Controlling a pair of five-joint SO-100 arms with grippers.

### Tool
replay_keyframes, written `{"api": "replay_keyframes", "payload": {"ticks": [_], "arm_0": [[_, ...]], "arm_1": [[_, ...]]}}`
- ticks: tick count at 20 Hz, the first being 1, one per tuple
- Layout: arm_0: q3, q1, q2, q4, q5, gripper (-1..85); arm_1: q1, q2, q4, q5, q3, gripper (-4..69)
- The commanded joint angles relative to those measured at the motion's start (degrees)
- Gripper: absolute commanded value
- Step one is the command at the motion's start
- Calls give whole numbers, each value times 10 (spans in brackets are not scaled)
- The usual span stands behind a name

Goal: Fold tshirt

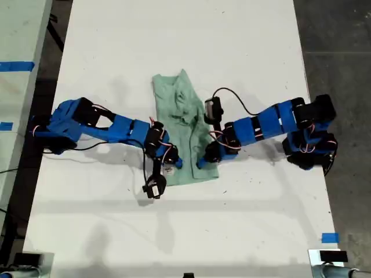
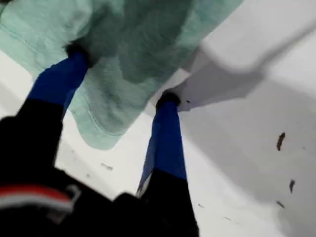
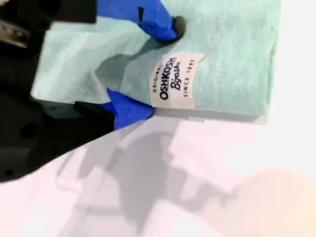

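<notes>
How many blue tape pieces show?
3 tape pieces: two at the exterior view's left edge, one on the white table near that view's bottom-right corner; others may be hidden.

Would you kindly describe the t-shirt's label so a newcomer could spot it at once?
On the white table, find the mint-green tshirt between the two blue arms. Near its edge by my second gripper sits a white label printed "OshKosh B'gosh", the only lettering on the cloth.

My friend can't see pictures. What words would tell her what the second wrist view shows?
A folded pale green tshirt lies on a white table, with a white label reading "Original OshKosh B'gosh Since 1895" near its edge. My second tool, with blue fingers, is open, one finger on the cloth and one at its edge.
</notes>
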Motion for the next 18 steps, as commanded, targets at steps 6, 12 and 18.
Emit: {"api": "replay_keyframes", "payload": {"ticks": [6, 12, 18], "arm_0": [[-11, 4, 3, -18, 14, 0], [-16, 43, 101, -5, 30, 0], [-8, 64, 213, -26, 46, 0]], "arm_1": [[-22, -69, 38, 10, -119, -19], [-91, -33, 181, 19, -291, -19], [-77, 54, 180, 4, -333, -19]]}}
